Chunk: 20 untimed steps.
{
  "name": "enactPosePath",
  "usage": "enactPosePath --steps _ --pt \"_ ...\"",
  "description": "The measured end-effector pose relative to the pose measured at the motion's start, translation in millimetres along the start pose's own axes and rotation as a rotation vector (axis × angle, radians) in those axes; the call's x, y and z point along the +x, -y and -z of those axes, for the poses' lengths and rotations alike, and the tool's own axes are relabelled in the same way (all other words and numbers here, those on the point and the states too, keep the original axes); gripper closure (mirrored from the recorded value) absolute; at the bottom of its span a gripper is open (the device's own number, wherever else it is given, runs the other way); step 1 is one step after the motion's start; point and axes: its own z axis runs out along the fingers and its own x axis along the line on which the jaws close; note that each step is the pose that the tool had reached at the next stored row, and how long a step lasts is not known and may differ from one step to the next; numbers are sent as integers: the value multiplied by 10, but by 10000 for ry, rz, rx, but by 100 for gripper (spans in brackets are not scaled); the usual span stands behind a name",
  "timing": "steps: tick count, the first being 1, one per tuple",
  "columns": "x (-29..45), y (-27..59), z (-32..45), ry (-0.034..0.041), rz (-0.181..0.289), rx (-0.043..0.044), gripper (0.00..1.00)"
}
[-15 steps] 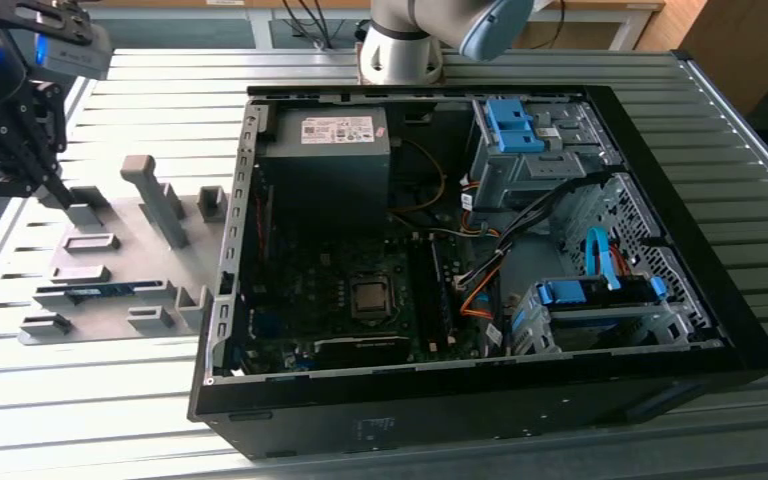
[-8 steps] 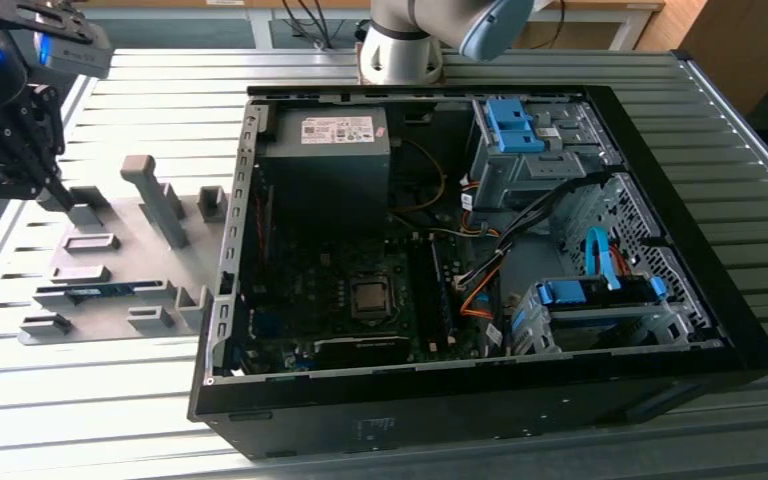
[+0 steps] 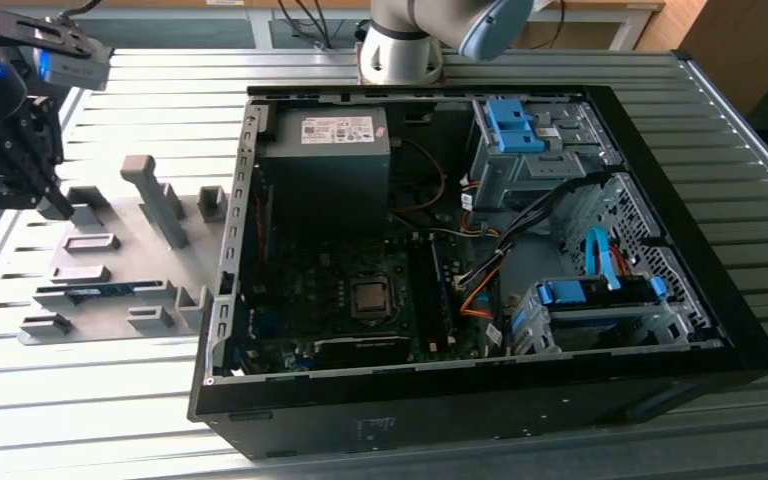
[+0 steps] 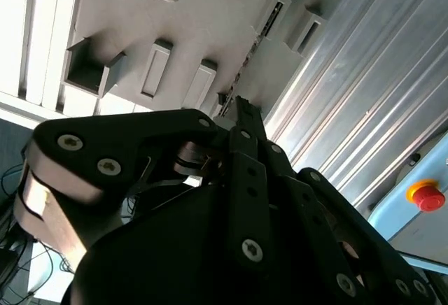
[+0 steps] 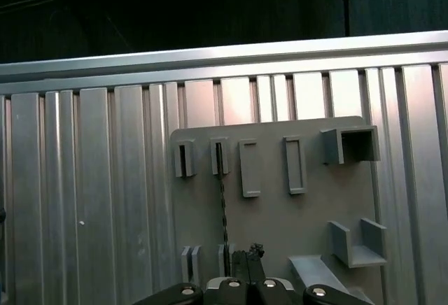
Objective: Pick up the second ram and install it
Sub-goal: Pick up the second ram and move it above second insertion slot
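Exterior view: the arm's gripper (image 3: 53,208) hangs above the 10 o'clock corner of a grey holder (image 3: 124,262). An open PC case (image 3: 491,420) sits at approx. 3 o'clock of that holder. We see the gripper's fingers pressed together, pinching nothing. The second ram (image 3: 97,291) stands on edge in a holder slot, approx. 5 o'clock from the gripper and well apart from it. In both wrist views it's a thin dark line (image 5: 222,200) (image 4: 253,43). Risk, we judge: coming down closed or off-line could strike the stick's top edge or the slot wall, tilting or jamming it.
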Motion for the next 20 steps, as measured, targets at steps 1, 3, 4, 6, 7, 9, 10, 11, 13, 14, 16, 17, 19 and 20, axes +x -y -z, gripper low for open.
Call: enactPosePath --steps 1,3,4,6,7,9,10,11,13,14,16,17,19,20 --pt "7 -11 -12 4 8 13 89" --pt "30 -33 -32 7 13 47 89" --pt "43 -45 -41 9 14 70 89" --pt "56 -53 -50 12 29 136 84" --pt "58 -53 -52 9 35 148 84" --pt "61 -57 -77 6 38 153 77" --pt "67 -64 -94 5 42 152 70" --pt "73 -71 -113 5 45 152 70" --pt "86 -92 -145 5 44 156 70" --pt "94 -105 -162 6 44 164 70" --pt "102 -123 -199 9 35 181 70" --pt "104 -129 -217 11 32 187 70" --pt "106 -139 -252 8 31 188 70" --pt "106 -140 -272 9 31 190 69"
